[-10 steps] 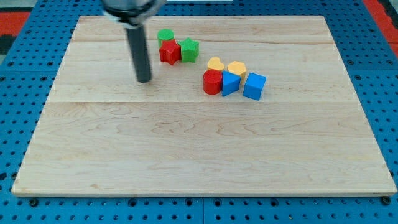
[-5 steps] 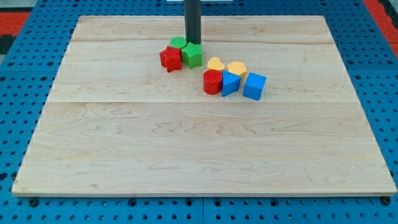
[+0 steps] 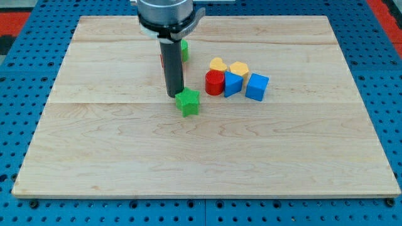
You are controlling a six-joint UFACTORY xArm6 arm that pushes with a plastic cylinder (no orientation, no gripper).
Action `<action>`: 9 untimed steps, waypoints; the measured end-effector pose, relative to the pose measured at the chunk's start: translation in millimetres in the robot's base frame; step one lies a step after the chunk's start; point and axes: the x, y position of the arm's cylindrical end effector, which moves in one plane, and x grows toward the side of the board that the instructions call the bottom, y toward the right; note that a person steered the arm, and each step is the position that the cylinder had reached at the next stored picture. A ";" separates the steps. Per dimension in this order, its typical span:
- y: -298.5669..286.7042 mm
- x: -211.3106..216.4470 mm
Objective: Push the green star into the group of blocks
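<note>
The green star (image 3: pixel 188 102) lies on the wooden board (image 3: pixel 201 150), below and to the left of the group of blocks. My tip (image 3: pixel 174 94) rests right at its upper left edge, touching or nearly touching it. The group holds a red cylinder (image 3: pixel 215 82), a blue block (image 3: pixel 233 83), a blue cube (image 3: pixel 257 86) and two yellow blocks (image 3: pixel 218 64), (image 3: pixel 239 68). The star sits about a block's width from the red cylinder.
A green block (image 3: pixel 184 49) and a red block (image 3: pixel 162 58) lie behind my rod (image 3: pixel 171 66), mostly hidden by it. A blue pegboard (image 3: pixel 25 94) surrounds the board.
My tip went from the left of the blocks to above the green star, then swept toward the view's bottom. The green star has moved down, away from the red and green blocks.
</note>
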 end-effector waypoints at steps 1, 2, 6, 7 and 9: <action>20.4 1.7; 6.1 38.3; 43.4 67.1; 43.4 57.0; 105.1 62.6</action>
